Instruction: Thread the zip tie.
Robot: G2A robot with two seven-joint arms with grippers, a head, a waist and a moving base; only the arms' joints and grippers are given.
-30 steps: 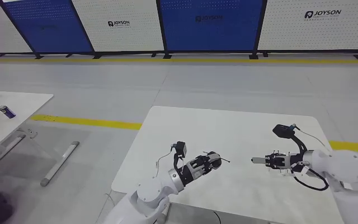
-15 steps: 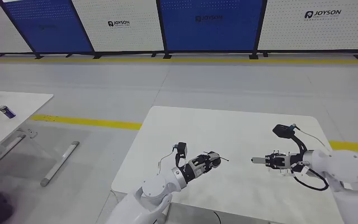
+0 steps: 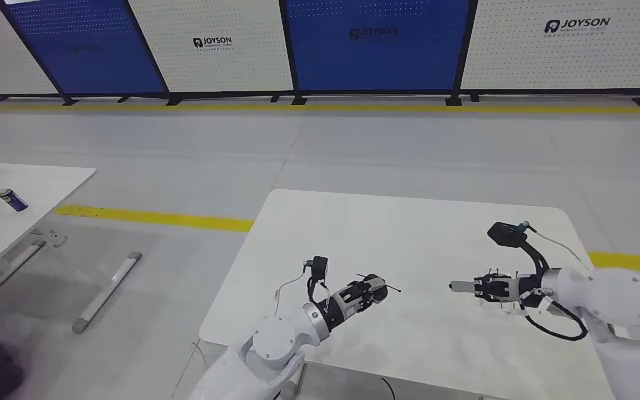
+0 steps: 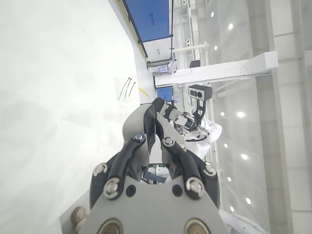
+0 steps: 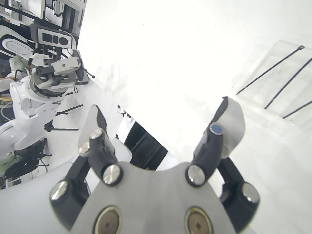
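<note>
A grey floor [image 3: 200, 160] fills the room, crossed by two yellow lines [image 3: 150, 216], one near the tables and one along the back. At the back stand two blue panels [image 3: 380, 45] and three white pegboard panels [image 3: 210, 40]. Two of the white ones carry a dark logo [image 3: 212, 42] with lettering.

There are two white tables. The work table [image 3: 420, 230] sits in the middle. The second table [image 3: 40, 185] shows at the edge of the top view, with one small can [image 3: 12, 200] on it.

Two arms are over the near half of the work table, well apart and facing each other. The left gripper [image 3: 375, 288] has its fingers pressed together on one black zip tie [image 3: 391, 288], whose head end sticks out toward the other arm, above the table. The right gripper [image 5: 160, 105] has its fingers spread wide with nothing between them.

Three more black zip ties [image 5: 269, 70] lie side by side on one clear plastic sheet [image 5: 263, 91] on the table, near the right gripper and touched by neither gripper.
</note>
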